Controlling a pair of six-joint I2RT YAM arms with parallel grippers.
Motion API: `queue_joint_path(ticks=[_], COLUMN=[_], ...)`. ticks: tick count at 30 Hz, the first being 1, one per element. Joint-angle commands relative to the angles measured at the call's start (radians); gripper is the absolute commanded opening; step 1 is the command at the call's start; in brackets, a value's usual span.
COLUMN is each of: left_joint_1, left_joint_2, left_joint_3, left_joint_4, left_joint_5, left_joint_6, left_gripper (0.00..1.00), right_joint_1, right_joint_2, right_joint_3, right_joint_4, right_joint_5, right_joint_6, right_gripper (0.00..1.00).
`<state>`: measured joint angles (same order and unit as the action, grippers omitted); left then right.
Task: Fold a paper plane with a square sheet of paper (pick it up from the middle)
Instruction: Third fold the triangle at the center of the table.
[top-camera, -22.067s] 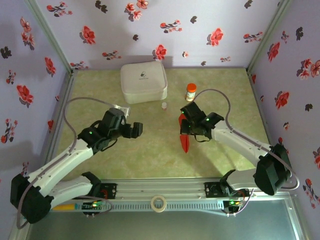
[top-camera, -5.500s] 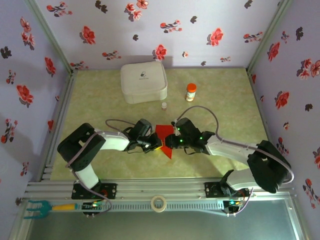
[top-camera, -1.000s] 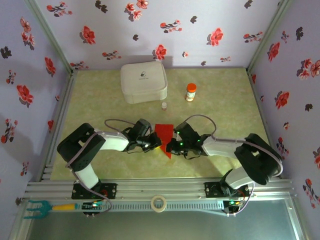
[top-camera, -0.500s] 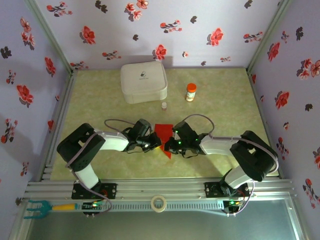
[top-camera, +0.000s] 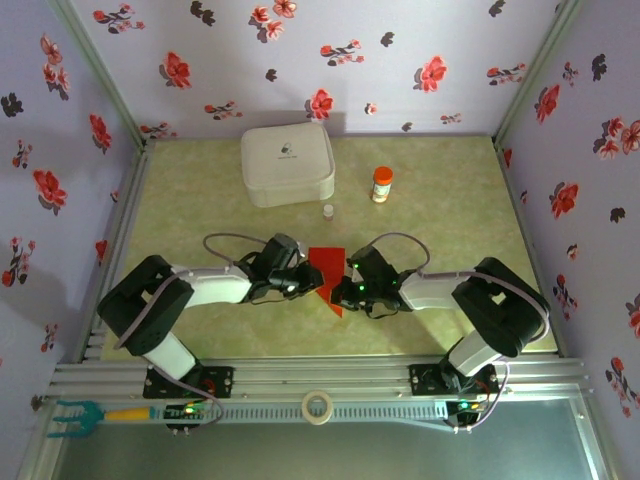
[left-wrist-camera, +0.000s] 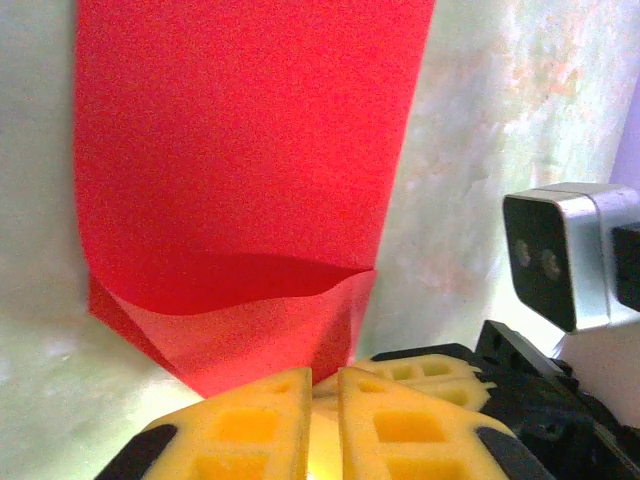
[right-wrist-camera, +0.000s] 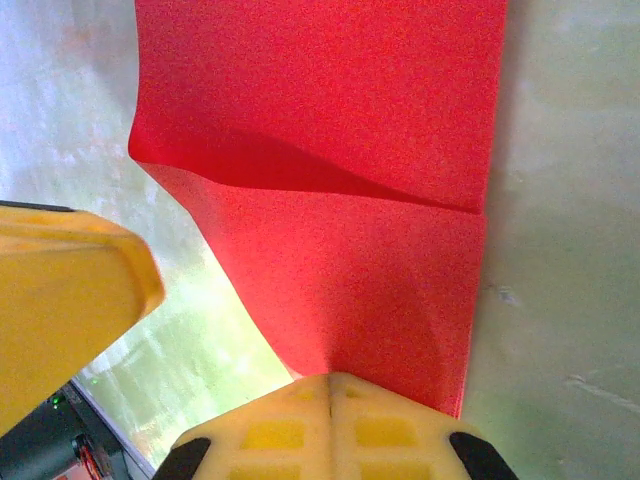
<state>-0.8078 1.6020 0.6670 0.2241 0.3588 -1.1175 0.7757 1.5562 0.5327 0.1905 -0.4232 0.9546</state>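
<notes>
The square sheet of paper (top-camera: 326, 265) is bright red, creased to a shape with a point toward me, and lies mid-table. In the left wrist view one layer of the paper (left-wrist-camera: 240, 150) lifts into a shallow pocket. My left gripper (top-camera: 314, 284) (left-wrist-camera: 325, 380) sits at the paper's left edge, its yellow pads parted by a narrow slit with no red inside. Coming from the right, my right gripper (top-camera: 341, 292) (right-wrist-camera: 330, 382) is shut, and the red paper (right-wrist-camera: 330, 150) runs straight into its closed tips. Both grippers' tips nearly touch.
A white rounded case (top-camera: 287, 165) stands at the back of the green table (top-camera: 450, 220). An orange-capped bottle (top-camera: 381, 184) and a tiny vial (top-camera: 327, 211) stand behind the paper. A tape roll (top-camera: 318, 406) lies on the front rail. Flowered walls close three sides.
The left jaws are nearly shut and still closing, and the left arm has stretched out lower and wider. The right gripper stays shut at the paper; the paper has barely moved.
</notes>
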Motion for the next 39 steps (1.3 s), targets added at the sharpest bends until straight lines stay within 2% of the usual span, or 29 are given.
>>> queue_joint_path(ticks=[1,4,9,13,19,39], left_joint_1=[-0.014,-0.023,-0.027,-0.018,0.04,0.191], left_joint_2=[0.011,0.055,0.121,0.143,0.152,0.119], left_joint_3=[0.043,0.069,0.093,0.088,0.035,0.011], left_joint_4=[-0.065,-0.078,-0.07,-0.119,-0.063,-0.115], left_joint_5=[-0.003,0.011,0.014,-0.028,-0.025,0.015], left_joint_6=[0.038,0.038,0.03,0.035,0.059,0.127], left_gripper=[0.11,0.07,0.05,0.03,0.04,0.04], right_joint_1=[-0.008,-0.009,-0.01,-0.012,-0.012,-0.012], right_joint_2=[0.025,0.025,0.025,0.027,0.038,0.028], right_joint_3=[-0.028,-0.029,-0.036,-0.044,-0.059,-0.079], right_joint_4=[-0.038,-0.037,-0.039,-0.036,-0.038,-0.04], right_joint_5=[0.008,0.01,0.016,0.019,0.018,0.016], right_joint_6=[0.004,0.004,0.004,0.004,0.004,-0.003], right_gripper=[0.0,0.0,0.0,0.0,0.0,0.0])
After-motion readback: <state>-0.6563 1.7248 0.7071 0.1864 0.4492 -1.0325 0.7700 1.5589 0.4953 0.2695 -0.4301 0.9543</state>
